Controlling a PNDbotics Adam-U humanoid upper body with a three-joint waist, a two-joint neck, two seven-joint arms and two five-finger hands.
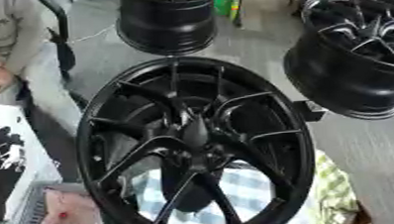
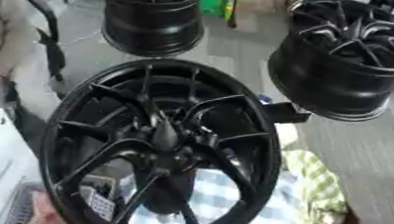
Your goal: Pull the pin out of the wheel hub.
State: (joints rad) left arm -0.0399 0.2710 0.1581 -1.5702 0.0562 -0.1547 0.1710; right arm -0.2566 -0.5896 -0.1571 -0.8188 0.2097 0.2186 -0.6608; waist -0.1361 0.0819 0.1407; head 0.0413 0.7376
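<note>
Item 1, wheel hub: black, multi-spoke, large in the middle of both views and close to the camera. It lies face up and somewhat askew, its rim reaching from the upper middle of the picture to the bottom edge. Thin paired spokes run from the rim to a dark centre.

Item 2, pin: not made out with certainty. A dark tapered shape stands at the centre of the wheel hub, where the spokes meet; black on black, its outline is unclear.

Item 3, robot hand: neither one can be picked out in either view, so how far the fingers are open, and whether they have hold of anything, cannot be told.

Item 4, blue-and-white checked cloth: under the wheel hub, seen through the gaps between the lower spokes.

Item 5, green-and-yellow checked cloth: just beside the wheel hub's lower right rim.

Item 6, small printed card: seen through the lower left spokes in the right eye view.

Item 7, pink thing with red spots: at the lower left corner, beside the rim, on a grey ribbed surface.

Item 8, white worktop: along the left edge, bearing black marks.

Item 9, second black wheel: on the grey floor, beyond the wheel hub, well apart.

Item 10, third black wheel: at the upper right, tilted, with silver-edged spokes.

Item 11, small black block: on the floor between the wheel hub and the third black wheel
</note>
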